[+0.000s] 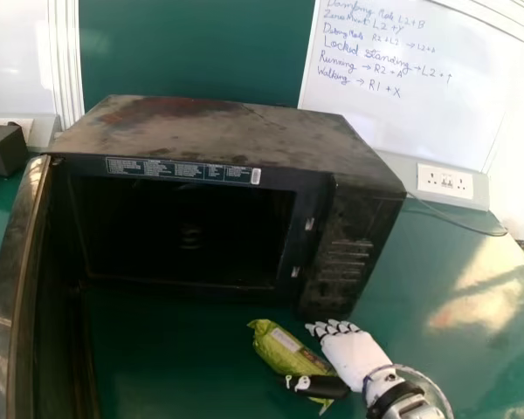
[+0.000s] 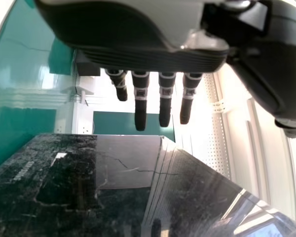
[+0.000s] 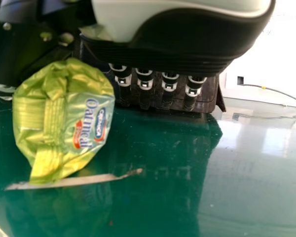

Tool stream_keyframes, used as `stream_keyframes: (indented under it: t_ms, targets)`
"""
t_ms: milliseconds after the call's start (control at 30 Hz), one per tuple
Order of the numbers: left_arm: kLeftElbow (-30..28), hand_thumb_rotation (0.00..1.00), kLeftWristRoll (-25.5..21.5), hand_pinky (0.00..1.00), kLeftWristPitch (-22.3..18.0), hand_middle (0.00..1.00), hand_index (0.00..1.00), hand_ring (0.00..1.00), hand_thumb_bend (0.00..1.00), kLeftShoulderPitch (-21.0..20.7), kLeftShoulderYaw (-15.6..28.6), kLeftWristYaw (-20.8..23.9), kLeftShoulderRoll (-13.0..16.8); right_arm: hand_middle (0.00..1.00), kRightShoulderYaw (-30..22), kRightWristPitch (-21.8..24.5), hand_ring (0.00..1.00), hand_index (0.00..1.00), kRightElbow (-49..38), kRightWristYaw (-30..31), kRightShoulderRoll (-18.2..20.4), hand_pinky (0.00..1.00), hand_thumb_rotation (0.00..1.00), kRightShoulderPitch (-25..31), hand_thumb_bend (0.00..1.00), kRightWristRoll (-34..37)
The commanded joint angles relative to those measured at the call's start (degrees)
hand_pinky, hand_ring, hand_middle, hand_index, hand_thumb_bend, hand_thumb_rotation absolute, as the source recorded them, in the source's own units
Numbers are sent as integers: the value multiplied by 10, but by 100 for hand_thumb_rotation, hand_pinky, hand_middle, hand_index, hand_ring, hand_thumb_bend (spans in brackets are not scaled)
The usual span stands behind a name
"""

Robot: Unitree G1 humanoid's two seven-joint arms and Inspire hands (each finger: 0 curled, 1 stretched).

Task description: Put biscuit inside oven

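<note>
A glossy green desk [image 1: 175, 362] bears a dark oven [image 1: 218, 131], its door [image 1: 16, 279] open at the view's left, a green biscuit packet [image 1: 284, 351] in front, a thin pale strip [image 3: 74, 182] by the packet and a dark box [image 1: 0, 151] at far left.

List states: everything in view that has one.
Boxy black microwave oven: dark rectangular door swung open
Crinkled green plastic biscuit packet: outside the oven, seal cannot be told
White-and-black right hand: open, thumb at the packet
Black-and-grey left hand: open, fingers straight
</note>
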Motion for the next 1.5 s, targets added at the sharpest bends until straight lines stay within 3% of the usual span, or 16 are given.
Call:
stream_keyframes:
  t_ms: [0, 167, 233, 267, 367, 533, 600, 667, 700, 767, 800, 867, 933, 1133, 1467]
  targets:
    - [-10, 74, 1, 81, 5, 91, 90, 84, 94, 8, -7, 7, -5, 100, 17, 9, 100, 100, 23, 13, 4, 100, 100, 4, 100, -6]
    - [-11, 71, 12, 84, -5, 91, 90, 84, 93, 4, -7, 13, -14, 100, 28, 15, 100, 100, 34, 12, 5, 97, 100, -1, 100, -9]
    - [-14, 70, 31, 84, -10, 91, 90, 85, 92, -1, -5, 28, -32, 100, 32, 17, 99, 100, 35, 11, 5, 89, 99, -1, 100, -10]
    - [-14, 70, 38, 84, -14, 91, 90, 85, 91, -5, -4, 35, -39, 100, 34, 18, 95, 100, 35, 10, 4, 78, 96, 0, 100, -13]
    - [-28, 72, 26, 83, -1, 90, 89, 84, 87, 5, -21, 47, -36, 98, 34, 17, 84, 96, 32, 2, 0, 51, 79, 2, 93, -18]
    - [-70, 71, -45, 82, 50, 90, 89, 84, 69, 36, -65, 62, -24, 84, 21, 17, 59, 73, 23, -10, -6, 27, 45, 5, 72, -19]
    - [-81, 72, -52, 83, 58, 91, 90, 84, 63, 40, -71, 67, -26, 79, 18, 19, 40, 63, 19, -6, -9, 17, 31, 4, 65, -20]
    - [-90, 73, -43, 83, 60, 91, 90, 85, 61, 40, -71, 80, -35, 76, 16, 20, 31, 58, 15, -7, -11, 13, 26, 4, 62, -22]
    - [-92, 72, -35, 82, 59, 91, 90, 84, 60, 38, -70, 88, -42, 67, 15, 20, 25, 50, 14, -9, -12, 10, 18, 4, 55, -21]
    - [-95, 71, -26, 82, 59, 90, 90, 84, 59, 36, -70, 103, -50, 51, 12, 20, 17, 49, 12, -13, -12, 5, 9, 5, 51, -17]
    - [-96, 69, -22, 83, 59, 91, 90, 84, 59, 36, -70, 109, -52, 30, 11, 20, 12, 48, 12, -14, -12, 3, 7, 5, 50, -14]
    - [-95, 68, -4, 83, 55, 91, 90, 85, 58, 32, -66, 128, -60, 6, 10, 20, 7, 48, 12, -16, -12, 1, 6, 5, 49, -12]
    - [-91, 68, 5, 82, 48, 90, 90, 84, 58, 24, -64, 143, -63, 1, 9, 21, 1, 48, 12, -17, -12, 0, 5, 5, 48, -10]
    - [-98, 65, 13, 81, 50, 90, 89, 84, 59, 26, -76, 184, -62, 0, 5, 24, 0, 48, 15, -28, -9, 0, 5, 5, 48, -4]
    - [-96, 60, -6, 80, 42, 90, 89, 83, 60, 27, -88, 187, -49, 0, 4, 26, 0, 48, 7, -27, -3, 0, 6, 1, 48, 14]
